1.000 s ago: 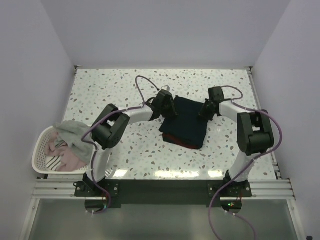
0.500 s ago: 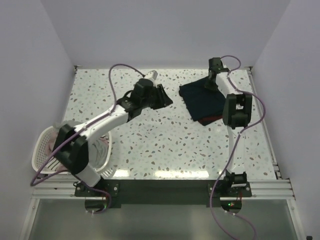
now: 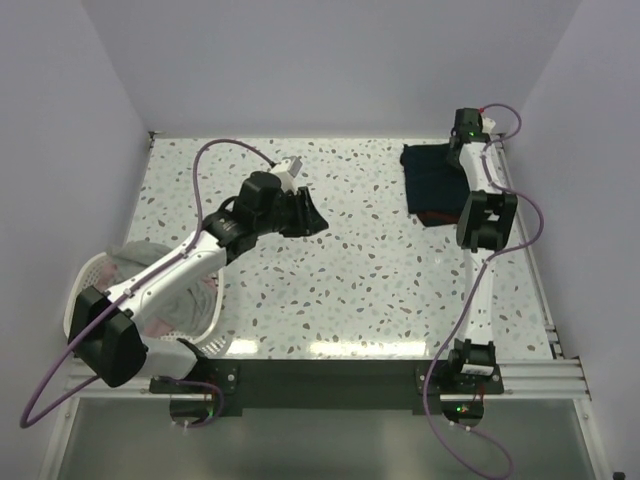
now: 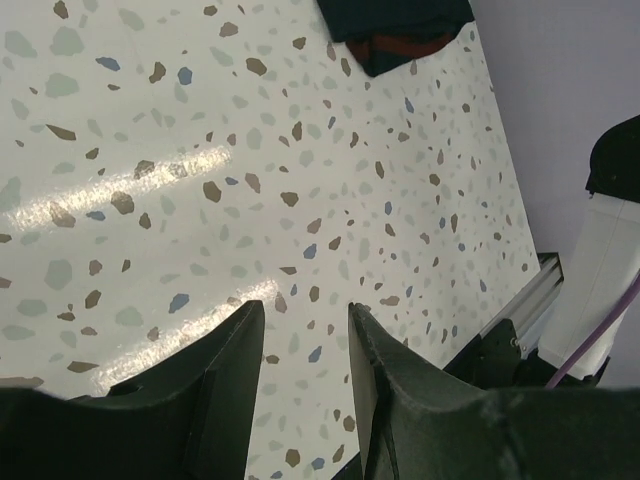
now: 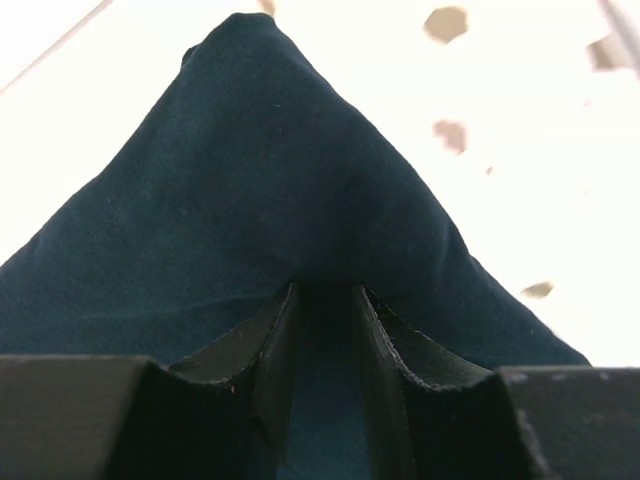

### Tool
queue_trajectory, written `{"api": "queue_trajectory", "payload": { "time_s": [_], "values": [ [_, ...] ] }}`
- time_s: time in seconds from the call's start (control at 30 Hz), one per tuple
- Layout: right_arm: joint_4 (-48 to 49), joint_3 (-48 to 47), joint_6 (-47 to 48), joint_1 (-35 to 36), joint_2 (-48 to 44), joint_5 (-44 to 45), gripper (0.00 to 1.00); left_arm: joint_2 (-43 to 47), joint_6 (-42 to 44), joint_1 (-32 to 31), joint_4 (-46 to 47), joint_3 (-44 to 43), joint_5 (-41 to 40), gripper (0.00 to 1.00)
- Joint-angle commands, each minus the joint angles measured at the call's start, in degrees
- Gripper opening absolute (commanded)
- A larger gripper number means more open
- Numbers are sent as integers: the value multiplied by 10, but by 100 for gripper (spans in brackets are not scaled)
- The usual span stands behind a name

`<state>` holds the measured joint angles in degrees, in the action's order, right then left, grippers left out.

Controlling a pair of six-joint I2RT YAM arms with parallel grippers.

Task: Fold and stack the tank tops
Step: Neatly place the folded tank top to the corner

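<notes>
The navy tank top (image 3: 432,185), folded with dark red trim at its near edge, lies at the far right corner of the table. It also shows in the left wrist view (image 4: 395,25). My right gripper (image 3: 462,150) sits at its far right corner. In the right wrist view the gripper (image 5: 325,295) is a little open on the navy cloth (image 5: 250,180). My left gripper (image 3: 310,218) is open and empty above the bare table left of centre, its jaws apart (image 4: 305,315). A grey top (image 3: 135,255) and pinkish ones (image 3: 170,310) lie in the basket.
The white slotted basket (image 3: 78,300) stands at the near left edge, partly under my left arm. Walls close the table at the back and sides. A metal rail (image 3: 520,200) runs along the right edge by the navy top.
My right gripper has dragged the navy top from the table's middle to the far right corner. My left gripper let go of it and drew back left.
</notes>
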<state>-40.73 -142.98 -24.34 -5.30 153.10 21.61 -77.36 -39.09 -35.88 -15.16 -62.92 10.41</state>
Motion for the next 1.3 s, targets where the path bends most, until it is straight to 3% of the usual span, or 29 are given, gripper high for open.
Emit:
{"api": "queue_trajectory", "payload": {
  "time_s": [0.0,0.33,0.87,1.27],
  "values": [
    [48,-13,19,-9,23,64,35,-8,34,8,-3,-5,32,44],
    [162,-36,82,-27,55,128,39,-33,45,28,7,10,59,44],
    [261,-33,113,-40,54,109,48,-59,43,44,16,6,67,45],
    [339,103,61,-27,-85,48,74,-25,51,46,18,9,56,48]
  ]
}}
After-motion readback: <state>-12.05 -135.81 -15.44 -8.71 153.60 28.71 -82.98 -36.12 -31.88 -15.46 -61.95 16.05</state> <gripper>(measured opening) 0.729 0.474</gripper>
